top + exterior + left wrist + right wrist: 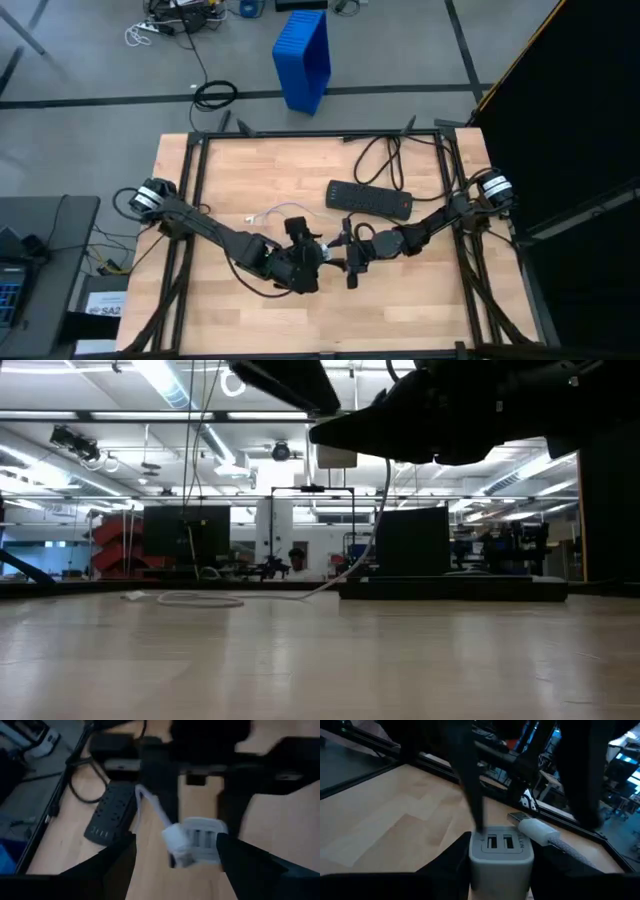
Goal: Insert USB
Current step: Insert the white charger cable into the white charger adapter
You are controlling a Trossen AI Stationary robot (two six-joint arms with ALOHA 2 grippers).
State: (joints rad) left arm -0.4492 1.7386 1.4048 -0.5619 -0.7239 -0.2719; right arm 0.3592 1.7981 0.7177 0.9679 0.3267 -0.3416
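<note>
two dark arms meet over the middle of the wooden surface. the right hand is clamped on one white charger block, which has two slots on its face. the left hand reaches for the one thin white usb cable at its plug, fingers open around it, the metal tip hanging just beside the block's slots and not yet in. the rest of the cable trails back in a loose loop on the surface. one black power strip lies near, with one thick black cord curling behind it. one blue bin stands on the floor beyond.
</note>
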